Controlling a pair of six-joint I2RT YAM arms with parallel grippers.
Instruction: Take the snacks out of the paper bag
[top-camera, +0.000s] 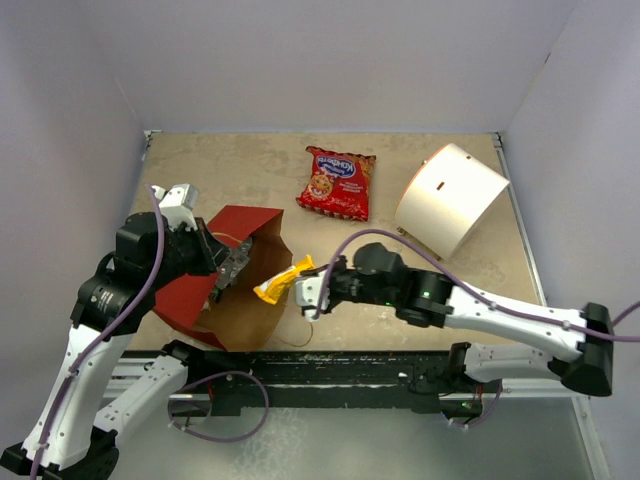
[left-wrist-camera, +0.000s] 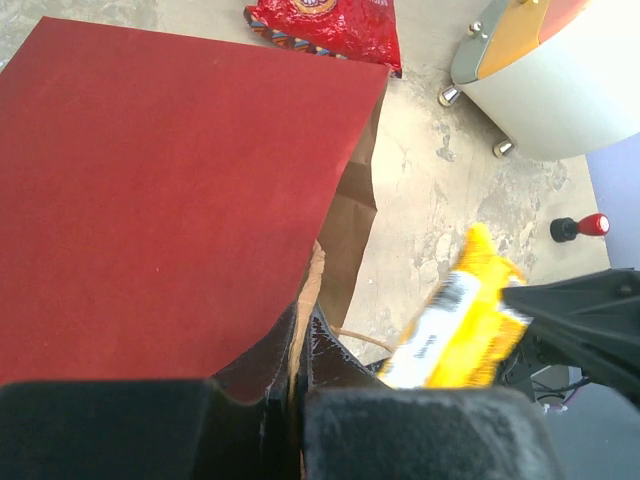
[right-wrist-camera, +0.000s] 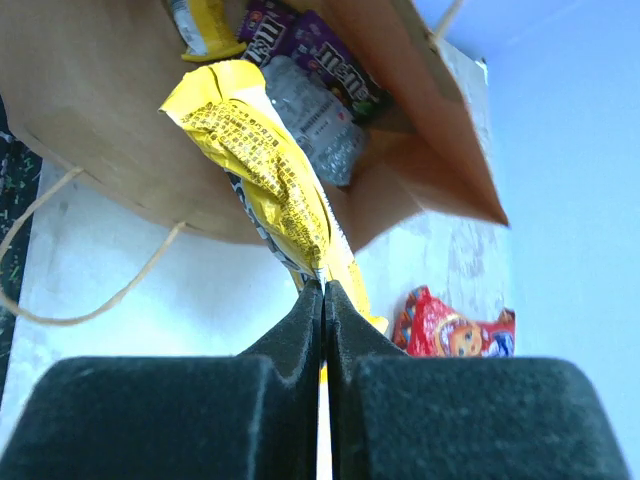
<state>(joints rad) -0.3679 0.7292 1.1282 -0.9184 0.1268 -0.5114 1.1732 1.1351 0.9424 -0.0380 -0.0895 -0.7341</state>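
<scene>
The yellow packet (right-wrist-camera: 262, 160) hangs at the mouth of the bag (top-camera: 225, 235). Our right claw (right-wrist-camera: 323, 292) pinches it by one end, jaws pressed together on the wrapper. The bag lies on its side on the tabletop (top-camera: 250, 170) with its mouth toward the right arm. Our left claw (left-wrist-camera: 301, 335) is clamped on a handle at that mouth.

Deeper inside we see a purple packet (right-wrist-camera: 340, 70), a silver pack (right-wrist-camera: 310, 130) and another yellow wrapper (right-wrist-camera: 205, 25). The cookie bag (top-camera: 338, 182) already lies out on the tabletop, well apart from the mouth and near the white cylinder (top-camera: 452, 198).

To do this step well, we judge the packet should be drawn straight away from the mouth, clear of the loop handle (right-wrist-camera: 120, 290). We should then carry it to bare tabletop near the cookie bag and let go only there. The left claw should hold its handle firm so the bag does not drag along.
</scene>
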